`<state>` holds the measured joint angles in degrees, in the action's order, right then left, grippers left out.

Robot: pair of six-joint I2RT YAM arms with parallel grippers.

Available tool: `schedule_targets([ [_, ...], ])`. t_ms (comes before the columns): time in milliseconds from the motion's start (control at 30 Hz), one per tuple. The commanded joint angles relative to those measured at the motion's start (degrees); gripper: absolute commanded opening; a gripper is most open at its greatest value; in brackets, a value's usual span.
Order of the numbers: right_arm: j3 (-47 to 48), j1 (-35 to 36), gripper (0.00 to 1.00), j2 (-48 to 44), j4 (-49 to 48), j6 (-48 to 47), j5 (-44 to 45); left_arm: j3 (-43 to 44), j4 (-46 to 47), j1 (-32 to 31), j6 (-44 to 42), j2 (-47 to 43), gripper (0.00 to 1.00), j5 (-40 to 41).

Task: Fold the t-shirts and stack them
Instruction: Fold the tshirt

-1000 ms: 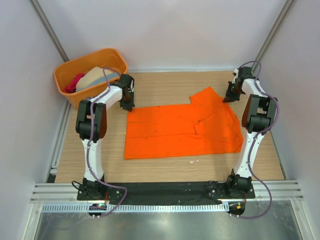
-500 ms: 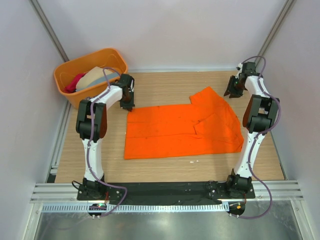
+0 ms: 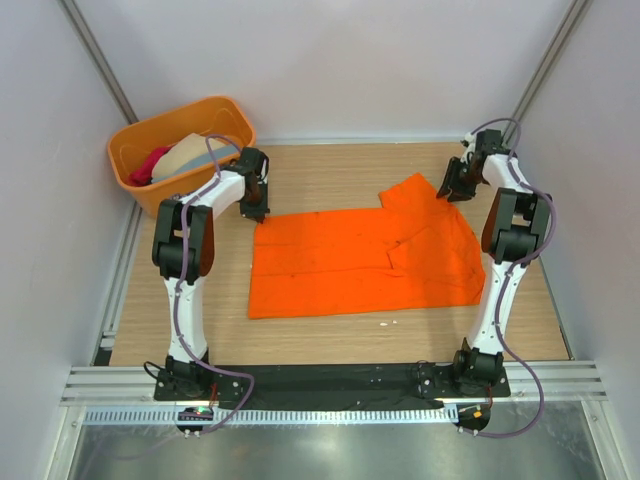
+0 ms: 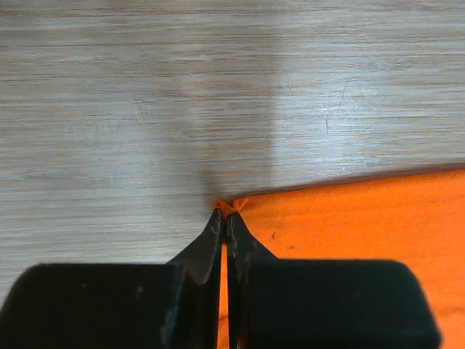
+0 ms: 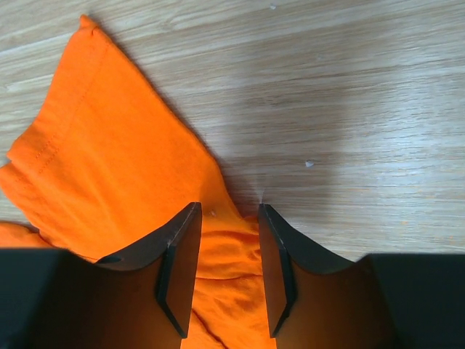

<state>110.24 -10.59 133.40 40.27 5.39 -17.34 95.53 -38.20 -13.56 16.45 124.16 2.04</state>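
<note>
Orange t-shirt [image 3: 365,262] (soft, hem-stitched) lies flat on woodgrain table [image 3: 330,180].

The light wooden table [image 3: 330,175] carries a bright orange t-shirt [image 3: 360,262] spread flat across its middle, with one sleeve reaching toward the far right corner. An orange plastic tub [image 3: 127,176] stands at the far left corner. A tiny white scrap [image 3: 391,323] lies toward the near edge, just clear of the shirt.
</note>
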Motion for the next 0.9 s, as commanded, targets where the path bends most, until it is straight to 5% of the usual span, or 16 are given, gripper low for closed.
schedule_targets([
  [0, -0.28, 0.48, 0.43, -0.51, 0.07, -1.61, -0.5, 1.94, 0.84, 2.14, 1.57, 2.49, 0.0, -0.02],
  [167, -1.34, 0.57, 0.22, -1.3, -0.1, -1.08, 1.52, 1.86, 0.75, 2.05, 1.75, 2.75, 0.0, 0.06],
  [267, -0.99, 0.48, 0.01, -1.3, -0.11, -0.12, 5.9, 2.03, 0.67, 2.14, 1.92, 3.02, 0.0, 1.29],
  [467, 0.51, -0.31, 0.01, -3.67, -1.51, 1.47, 12.42, 1.86, -0.56, 2.31, 1.66, 2.49, 0.0, 3.49],
  [867, 3.06, -0.22, 0.01, -7.19, 2.18, 3.31, 8.2, 2.82, -1.88, 2.14, 1.31, -0.32, 0.0, 3.49],
])
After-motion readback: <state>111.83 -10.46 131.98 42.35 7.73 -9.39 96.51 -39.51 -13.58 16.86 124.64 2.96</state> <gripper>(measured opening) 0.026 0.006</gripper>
